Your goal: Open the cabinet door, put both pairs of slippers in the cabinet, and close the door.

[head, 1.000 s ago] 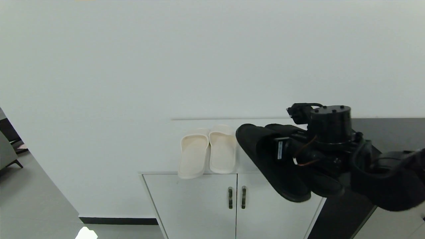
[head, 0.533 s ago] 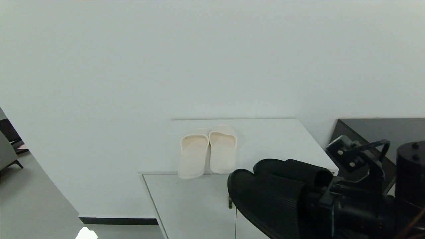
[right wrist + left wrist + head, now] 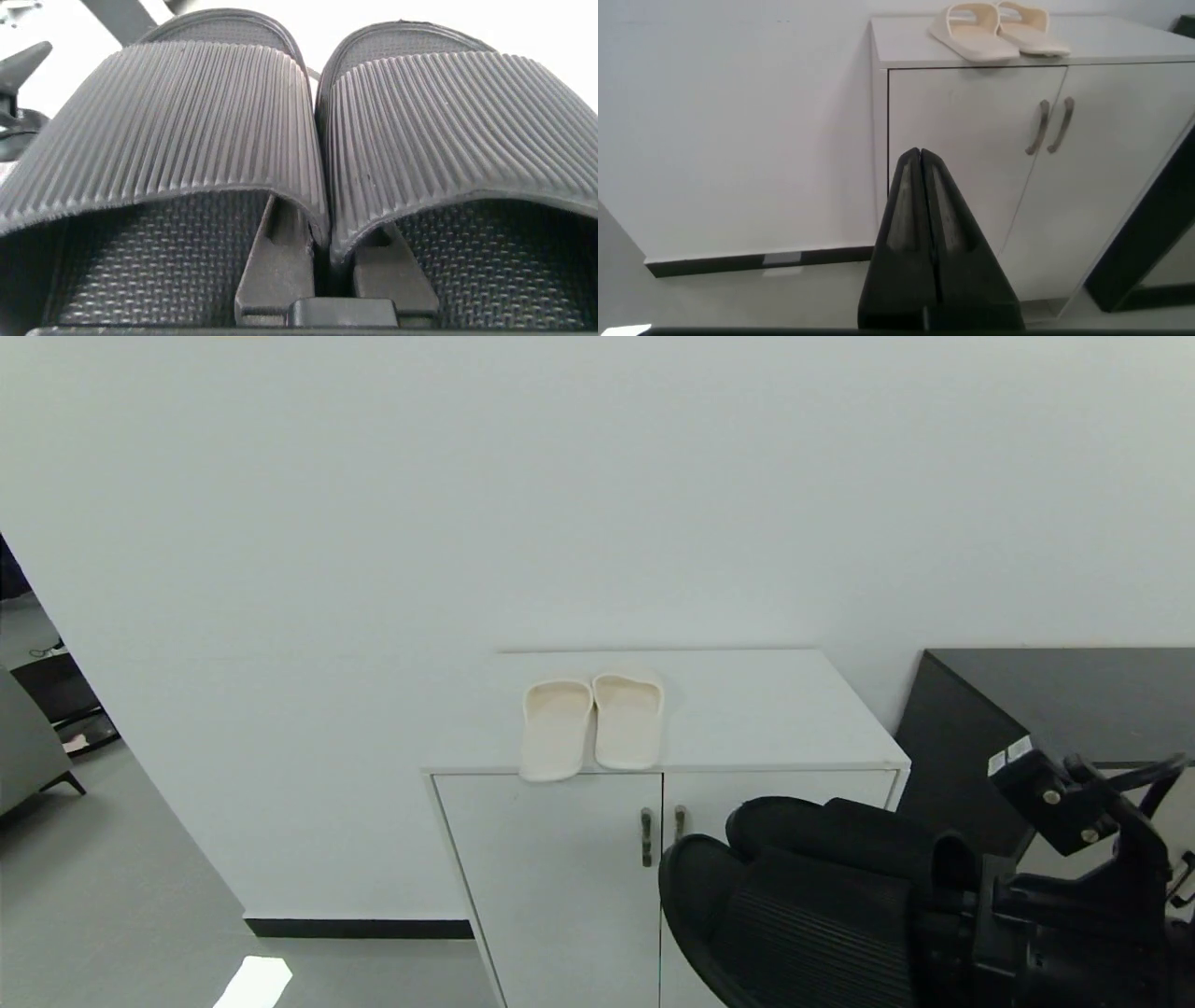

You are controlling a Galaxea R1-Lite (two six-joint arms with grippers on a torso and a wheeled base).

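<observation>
As seen from the head: white cabinet against the wall, both doors shut, paired handles meeting at the middle. On its top, over the left door, white slippers side by side and touching, heels toward the front edge, the left one poking just over it. Low at the right, black slippers held in the right jaws, hanging in front of the right door and covering part of it. Black tabletop just beside the cabinet on the right.

From the left wrist: left jaws pressed fully together, gripping nothing, pointing toward the left door and well short of it. Beyond them, the shut doors and the white slippers on top.

From the right wrist: black slippers touching along their inner edges, ribbed straps uppermost. Right jaws clamped tight on those two adjoining edges, one of the fingers tucked under each strap.
</observation>
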